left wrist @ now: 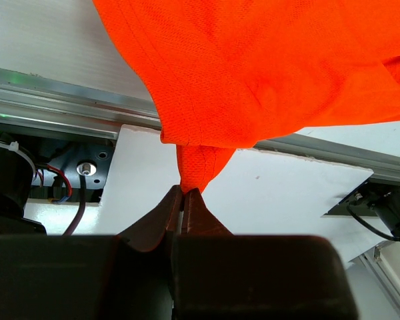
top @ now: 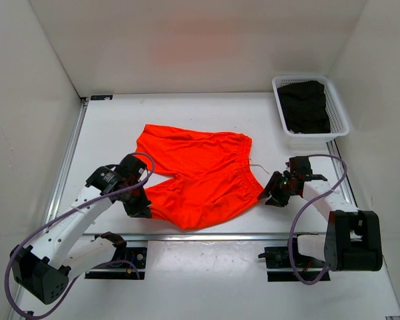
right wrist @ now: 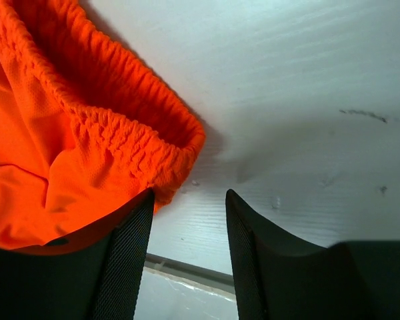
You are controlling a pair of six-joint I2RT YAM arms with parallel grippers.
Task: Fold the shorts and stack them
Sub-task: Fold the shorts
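folding shorts | left end effector pinching leg hem | right end effector wide at waistband corner | close on it before lifting

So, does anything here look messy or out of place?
Nothing spilled or damaged. The shorts lie crooked and rumpled, a white drawstring trailing from the waistband. The left claw pinches one leg's corner; the right claw sits open beside the waistband.

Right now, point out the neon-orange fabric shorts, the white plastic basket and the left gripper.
neon-orange fabric shorts (top: 200, 177): top external view, middle of fabric.
white plastic basket (top: 309, 139): top external view, near wall.
left gripper (left wrist: 183, 191): left wrist view, between its shut fingertips.
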